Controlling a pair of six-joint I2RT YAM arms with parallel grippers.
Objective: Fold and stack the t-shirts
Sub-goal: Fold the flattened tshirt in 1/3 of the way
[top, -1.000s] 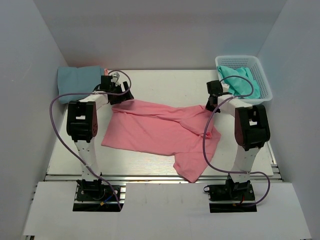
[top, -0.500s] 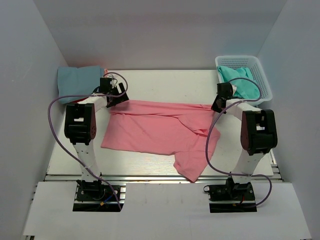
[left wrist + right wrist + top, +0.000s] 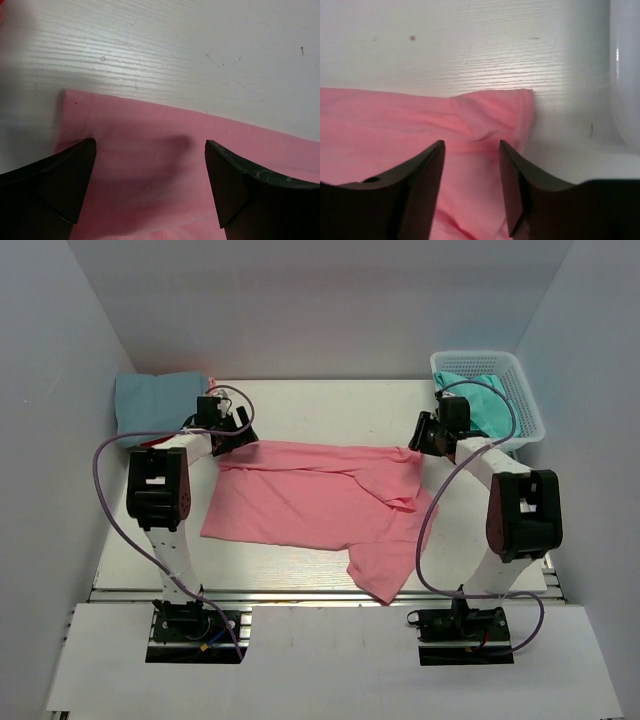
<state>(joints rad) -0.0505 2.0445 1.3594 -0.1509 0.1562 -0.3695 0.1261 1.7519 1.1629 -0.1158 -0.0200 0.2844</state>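
Both arms have pulled the salmon pink t-shirt (image 3: 310,500) flatter along its far edge — left gripper (image 3: 150,145) wide, right gripper (image 3: 471,145) narrowly parted, both empty — so folding can probably begin.

Bright, even overhead light — soft shadows. The left wrist view is sharp on the table (image 3: 200,40), the right one smeared by motion, the fingers (image 3: 45,190) dark, one corner blurred.

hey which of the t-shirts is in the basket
The turquoise one, bunched in the white basket at far right. The pink shirt lies spread on the table, and the blue one sits folded at far left.
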